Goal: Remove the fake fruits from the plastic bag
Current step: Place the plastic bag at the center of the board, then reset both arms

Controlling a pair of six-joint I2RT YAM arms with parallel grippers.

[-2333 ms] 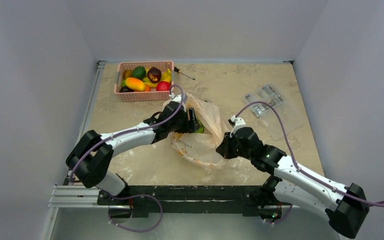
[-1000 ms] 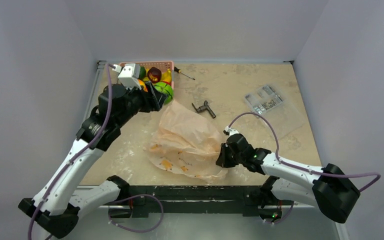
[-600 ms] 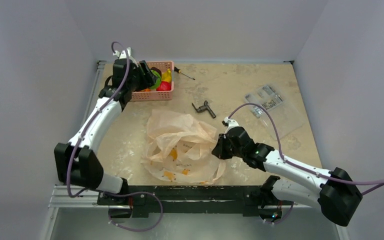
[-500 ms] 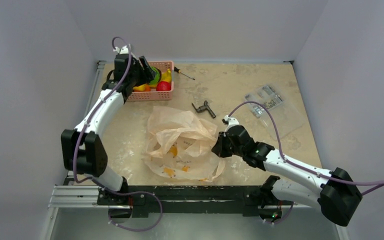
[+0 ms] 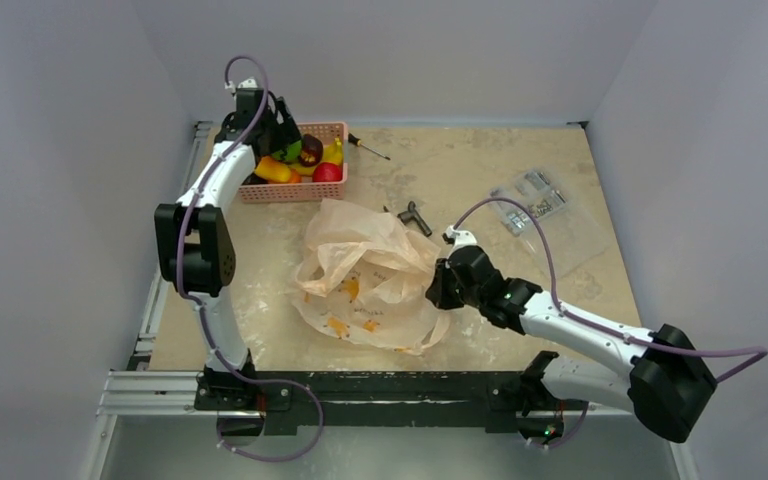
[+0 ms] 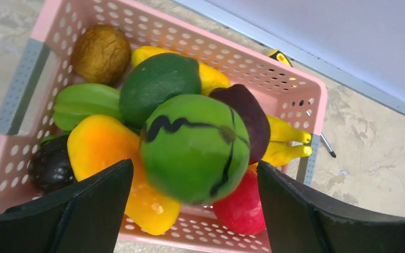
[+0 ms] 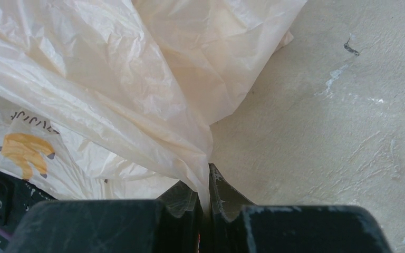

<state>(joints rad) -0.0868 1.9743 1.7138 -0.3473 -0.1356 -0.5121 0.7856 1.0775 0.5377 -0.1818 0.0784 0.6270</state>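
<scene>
The green striped ball (image 6: 195, 147) between the matt black plastic fingers (image 6: 92, 205) of the left claw (image 6: 194, 167) is smooth, glossy plastic, and the pink basket (image 6: 295, 99) below it is perforated plastic. The plastic bag (image 7: 111, 89) pinched in the right claw (image 7: 204, 184) is thin, crinkled translucent film. The table (image 7: 337, 121) to the right of this claw looks rough and matt.

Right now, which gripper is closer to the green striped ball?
Left. The left gripper hangs directly over the green striped ball in the pink basket, jaws open; the right gripper is across the table, pinching the plastic bag.
</scene>
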